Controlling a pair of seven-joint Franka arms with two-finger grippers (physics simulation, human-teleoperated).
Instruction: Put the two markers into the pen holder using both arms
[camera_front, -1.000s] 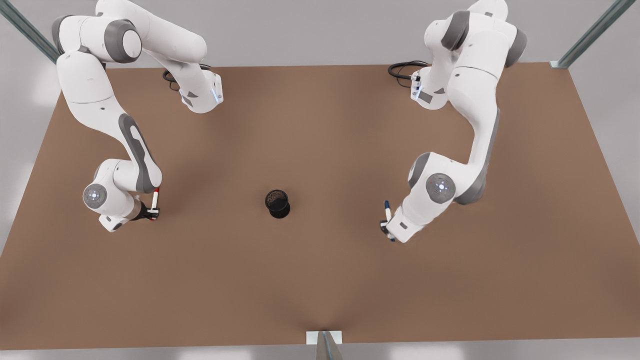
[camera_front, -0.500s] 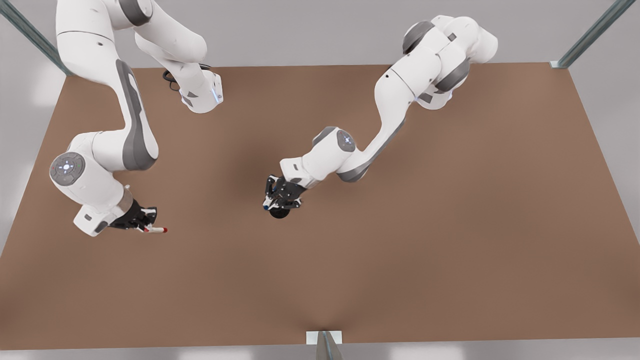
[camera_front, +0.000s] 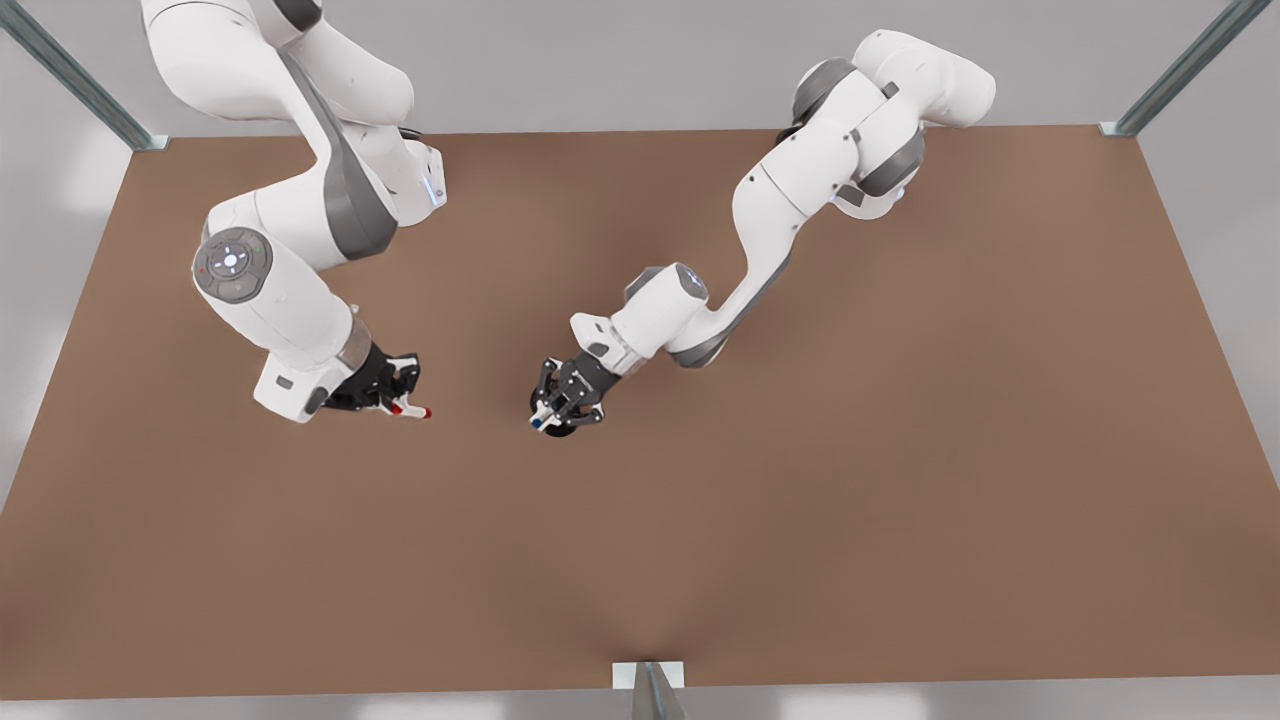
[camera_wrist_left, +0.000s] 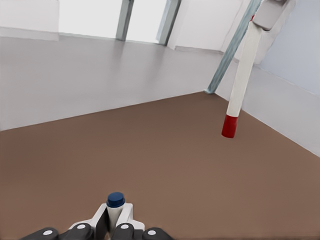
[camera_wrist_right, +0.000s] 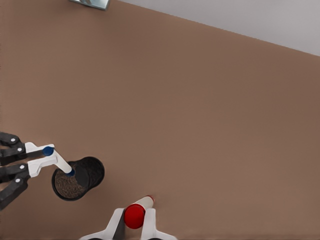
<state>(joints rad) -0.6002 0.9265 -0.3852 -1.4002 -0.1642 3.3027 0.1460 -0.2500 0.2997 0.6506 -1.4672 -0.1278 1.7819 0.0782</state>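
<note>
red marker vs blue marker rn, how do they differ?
1. Cap: the red marker has a red cap, the blue marker a dark blue one.
2. Place: the blue marker's lower tip is at the pen holder mouth; the red marker is apart from it, toward the front view's left.
3. Holder: the left pincer grips the blue marker, the right pincer the red one.
Shared: white barrels, both clamped.

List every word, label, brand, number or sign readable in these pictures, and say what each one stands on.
None: no readable text stands on anything.
Blue-capped marker, held by the left gripper over the pen holder: plain barrel.
Red-capped marker, held by the right gripper: plain barrel.
Arm joint cover: small glowing marks, no letters or numbers to be made out.
Table: bare brown surface.
</note>
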